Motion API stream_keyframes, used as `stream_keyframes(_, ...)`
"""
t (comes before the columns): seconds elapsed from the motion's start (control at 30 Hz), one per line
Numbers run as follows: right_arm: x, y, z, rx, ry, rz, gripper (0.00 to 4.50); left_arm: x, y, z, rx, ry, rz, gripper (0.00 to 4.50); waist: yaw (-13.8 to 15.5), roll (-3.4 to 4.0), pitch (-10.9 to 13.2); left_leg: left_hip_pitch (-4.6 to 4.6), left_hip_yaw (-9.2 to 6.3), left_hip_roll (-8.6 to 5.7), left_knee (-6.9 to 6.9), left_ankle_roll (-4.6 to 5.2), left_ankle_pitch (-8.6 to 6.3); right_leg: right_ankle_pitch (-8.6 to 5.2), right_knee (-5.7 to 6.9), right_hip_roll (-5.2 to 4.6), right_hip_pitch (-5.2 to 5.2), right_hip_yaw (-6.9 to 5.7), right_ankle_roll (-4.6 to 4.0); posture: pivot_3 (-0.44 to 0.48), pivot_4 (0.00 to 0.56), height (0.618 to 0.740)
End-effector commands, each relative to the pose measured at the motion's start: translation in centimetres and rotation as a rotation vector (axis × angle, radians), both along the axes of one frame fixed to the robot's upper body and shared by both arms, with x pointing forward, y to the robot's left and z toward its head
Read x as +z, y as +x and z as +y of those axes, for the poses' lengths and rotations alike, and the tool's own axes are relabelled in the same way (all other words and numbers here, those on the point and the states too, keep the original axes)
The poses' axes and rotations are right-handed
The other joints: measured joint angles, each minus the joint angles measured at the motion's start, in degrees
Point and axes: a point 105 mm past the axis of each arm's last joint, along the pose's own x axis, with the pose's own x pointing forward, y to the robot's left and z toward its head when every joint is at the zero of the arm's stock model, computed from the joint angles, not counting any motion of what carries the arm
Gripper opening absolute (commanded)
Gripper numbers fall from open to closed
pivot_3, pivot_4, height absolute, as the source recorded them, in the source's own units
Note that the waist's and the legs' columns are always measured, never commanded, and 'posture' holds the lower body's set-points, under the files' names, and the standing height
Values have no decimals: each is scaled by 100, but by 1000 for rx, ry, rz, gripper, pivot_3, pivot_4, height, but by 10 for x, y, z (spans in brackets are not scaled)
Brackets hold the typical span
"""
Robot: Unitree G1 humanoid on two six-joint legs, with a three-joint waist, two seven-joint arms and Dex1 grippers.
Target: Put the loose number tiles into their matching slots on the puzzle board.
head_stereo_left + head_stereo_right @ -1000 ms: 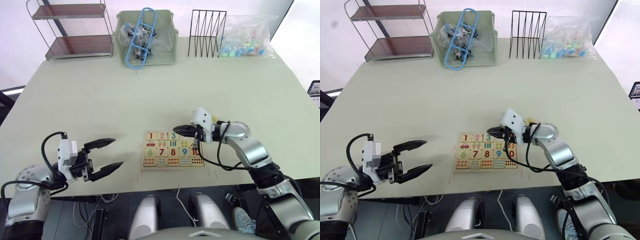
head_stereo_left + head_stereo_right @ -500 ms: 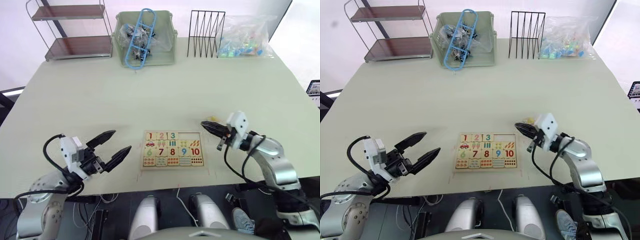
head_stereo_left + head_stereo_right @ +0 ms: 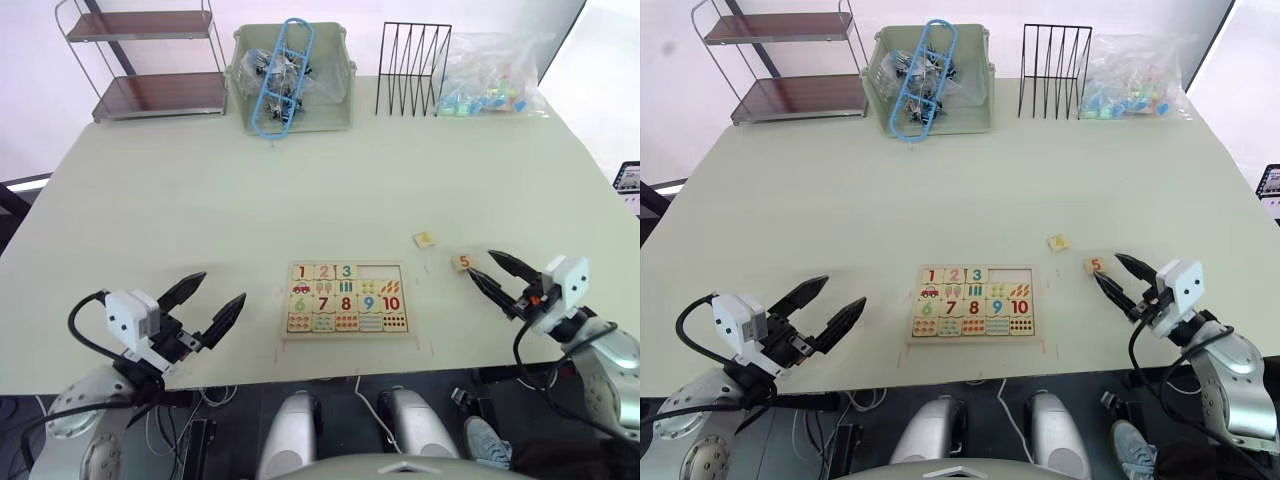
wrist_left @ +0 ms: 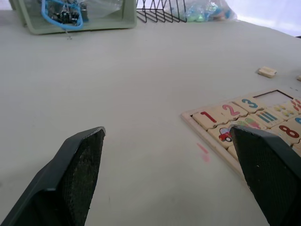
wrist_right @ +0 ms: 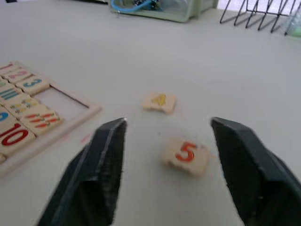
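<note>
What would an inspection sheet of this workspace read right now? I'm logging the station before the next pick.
Surface: pale beige table, bare in the middle.
Job's things: flat pale-wood puzzle board near the front edge; tiles 1, 2, 3 seated in its top row, two empty slots beside them. Loose yellow 4 tile and orange 5 tile lie on the table to the board's right.
Clutter: metal two-tier shelf, green bin with a blue plastic piece, black wire rack, clear bag of coloured pieces, all along the far edge.
Grippers: left gripper open, empty; right gripper open, beside the 5 tile.
Cables: black cables on both wrists.
Surroundings: a screen at the right edge, a shoe on the floor below the table.
</note>
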Motion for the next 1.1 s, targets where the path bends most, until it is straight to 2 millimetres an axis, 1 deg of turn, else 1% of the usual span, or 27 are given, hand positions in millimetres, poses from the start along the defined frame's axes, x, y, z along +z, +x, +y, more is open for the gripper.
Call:
stream_keyframes(0.03, 11, -14, -11, -38, 3, -57, 4442, 10, -4, 5, 22, 37, -59, 4500, 1, 1, 0, 7, 1, 0, 0, 0, 0, -10, -1, 0, 6, 1, -14, 0, 150, 740)
stream_keyframes(0.17, 7, -26, -22, -67, 9, -36, 4442, 9, -7, 14, 49, 41, -60, 4500, 11, 0, -1, 21, 1, 0, -2, 0, -1, -16, -7, -1, 25, 0, -21, 0, 150, 740)
stream_keyframes(0.27, 5, -30, -26, -84, 3, -37, 4442, 9, -7, 18, 53, 49, -61, 4500, 3, -1, -1, 71, 8, 1, -8, 0, -2, -30, -12, -2, 69, 7, -2, 0, 150, 740)
stream_keyframes(0.43, 2, -31, -24, -120, 28, -51, 4442, 11, -8, 25, 52, 66, -61, 4500, 2, -1, -1, 76, 6, 5, -10, 0, -2, -32, -10, -1, 70, 8, -1, 0, 150, 740)
stream_keyframes(0.53, -7, -34, -21, -112, 29, -31, 4442, 11, -11, 28, 50, 74, -57, 4500, 3, -1, -1, 75, 6, 5, -11, 0, -2, -32, -11, -3, 69, 10, -1, 0, 150, 740)
stream_keyframes(0.6, -10, -35, -23, -94, 23, -18, 4442, 10, -11, 27, 50, 75, -62, 4500, 7, -1, -2, 75, 6, 4, -11, 0, -2, -32, -11, -5, 70, 11, -1, 0, 150, 740)
stream_keyframes(0.73, -6, -31, -24, -75, 13, -27, 4442, 6, -12, 22, 47, 66, -65, 4500, 5, -1, -2, 76, 6, 5, -10, 0, -2, -32, -11, -6, 70, 13, -1, 0, 150, 740)
stream_keyframes(0.87, 0, -28, -16, -58, 12, -38, 4442, 4, -11, 21, 51, 60, -68, 4500, 4, -1, -2, 76, 7, 4, -11, 0, -2, -32, -10, -3, 70, 12, -1, 0, 150, 740)
stream_keyframes(1.1, 8, -26, -14, -52, 12, -46, 4442, 4, -7, 20, 44, 63, -74, 4500, 9, -1, -2, 76, 6, 4, -11, 0, -2, -32, -11, -4, 70, 13, -1, 0, 150, 740)
